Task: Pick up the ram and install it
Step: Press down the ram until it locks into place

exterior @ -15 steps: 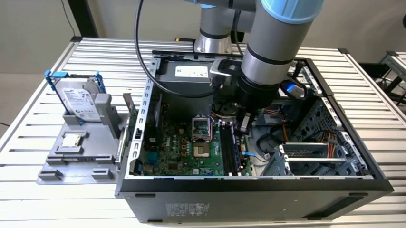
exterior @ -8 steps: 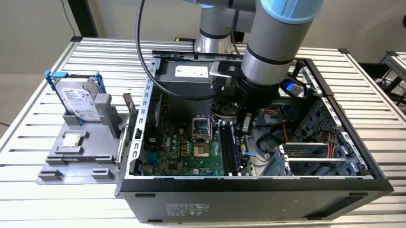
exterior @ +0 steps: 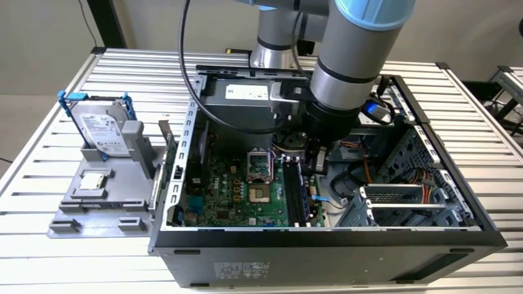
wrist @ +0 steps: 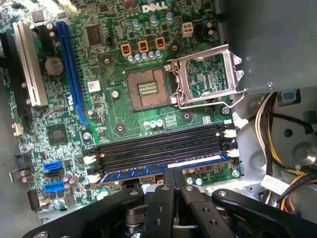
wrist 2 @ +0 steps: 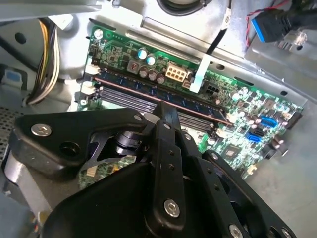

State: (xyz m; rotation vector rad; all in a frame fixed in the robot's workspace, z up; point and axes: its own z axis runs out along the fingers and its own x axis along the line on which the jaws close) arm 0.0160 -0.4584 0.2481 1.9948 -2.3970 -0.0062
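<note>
The ram (wrist: 129,173) is a long thin stick with a bluish edge. It stands in the outermost of the black memory slots (wrist: 158,144) on the green motherboard (exterior: 237,196), inside the open computer case. In the second wrist view the ram (wrist 2: 129,87) runs along the board's edge. My gripper (wrist: 173,171) is shut, its two black fingers pressed together. The tips rest on the ram's top edge near its middle, with the fingers in line with the stick, not across it. In the second wrist view the gripper (wrist 2: 166,106) meets the stick at the same spot.
The processor socket (wrist: 148,89) lies open with its metal frame (wrist: 205,74) flipped up. Cable bundles (wrist: 277,129) and the case wall (exterior: 457,202) crowd the slots. Outside the case, a grey tray (exterior: 106,211) holds a hard drive (exterior: 102,125) and a small square chip (exterior: 92,180).
</note>
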